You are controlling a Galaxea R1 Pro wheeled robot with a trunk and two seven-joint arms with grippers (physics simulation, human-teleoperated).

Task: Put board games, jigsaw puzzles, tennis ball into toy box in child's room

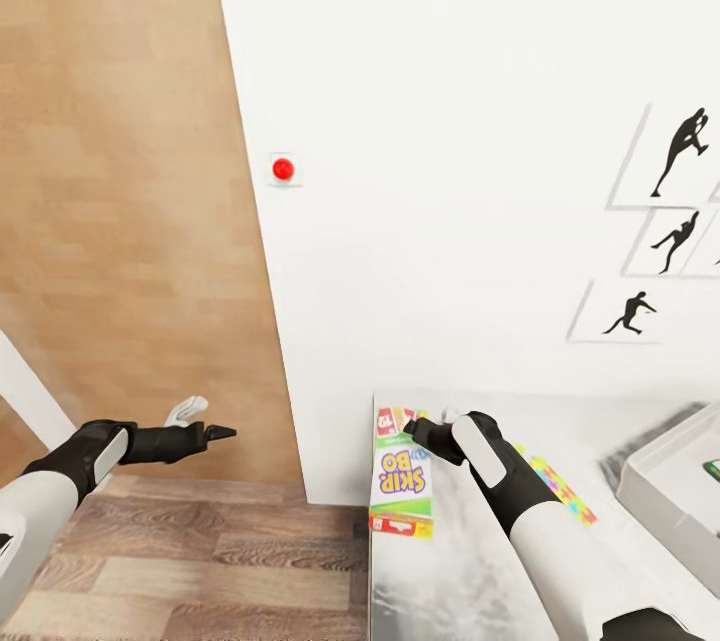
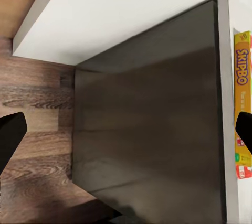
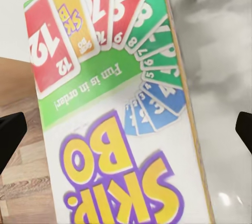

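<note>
A yellow-green board game box with purple Skip-Bo lettering (image 1: 401, 481) lies flat at the left end of the table (image 1: 450, 581), along its edge. My right gripper (image 1: 417, 429) hovers open just above the box's far half, and the printed lid (image 3: 115, 129) spreads between its two fingertips (image 3: 10, 136). A jigsaw puzzle (image 1: 562, 489) of coloured pieces lies to the right of that arm. The grey toy box (image 1: 668, 481) stands at the table's right. My left gripper (image 1: 214, 434) hangs open over the floor left of the table, facing its dark side panel (image 2: 152, 124), with the box's edge (image 2: 241, 98) showing above it.
A white wall (image 1: 450, 121) rises behind the table, with a red button (image 1: 283, 169) and black silhouette pictures (image 1: 660, 221) on it. A wooden panel (image 1: 110, 171) stands to the left. Wood-plank floor (image 1: 200, 561) stretches under my left arm.
</note>
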